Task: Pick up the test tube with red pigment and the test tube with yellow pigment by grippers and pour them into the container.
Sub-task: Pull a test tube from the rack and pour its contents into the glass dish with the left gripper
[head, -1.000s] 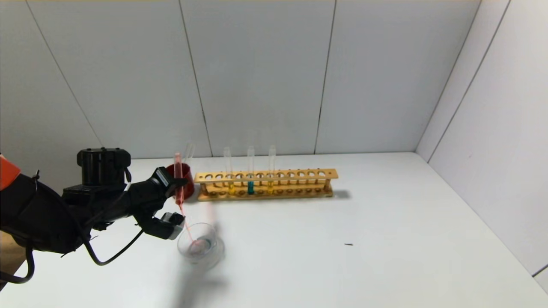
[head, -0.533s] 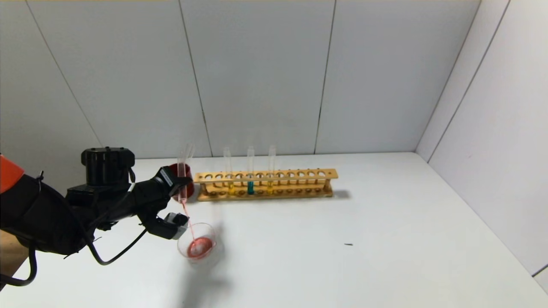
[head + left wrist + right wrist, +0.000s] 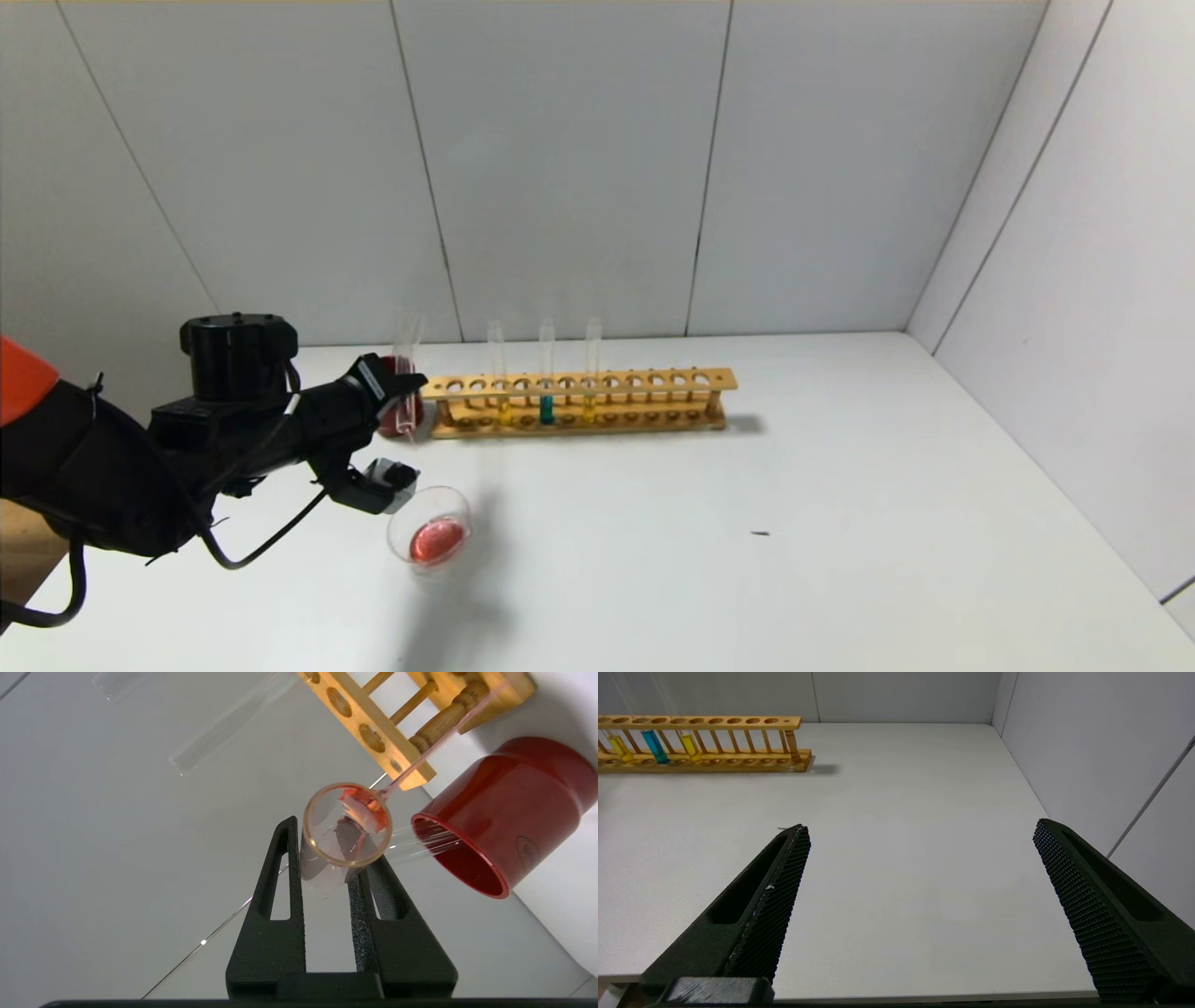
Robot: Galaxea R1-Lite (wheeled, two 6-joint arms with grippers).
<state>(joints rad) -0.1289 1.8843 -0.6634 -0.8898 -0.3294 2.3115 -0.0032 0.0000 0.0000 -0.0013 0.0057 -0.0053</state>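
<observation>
My left gripper (image 3: 400,387) is shut on the test tube with red pigment (image 3: 406,397) and holds it steeply tipped above the container (image 3: 429,532). The tube looks almost clear. In the left wrist view my left gripper (image 3: 327,851) holds the tube near its mouth (image 3: 327,830); a red film clings inside and a thin pink thread runs off the rim. The container is a low clear glass dish with red liquid in its bottom. Two yellow tubes (image 3: 504,411) (image 3: 590,409) stand in the wooden rack (image 3: 653,381). My right gripper (image 3: 922,828) is open and empty over the table's front right.
A teal tube (image 3: 546,409) stands in the rack between the yellow ones. A dark red cup (image 3: 504,812) stands by the rack's left end, just behind the held tube. A small dark speck (image 3: 761,533) lies on the table. Walls close the back and right.
A red stream ran from the tube into the dish. The tube went from red to almost clear, and the dish now holds red liquid. My left gripper rose slightly.
</observation>
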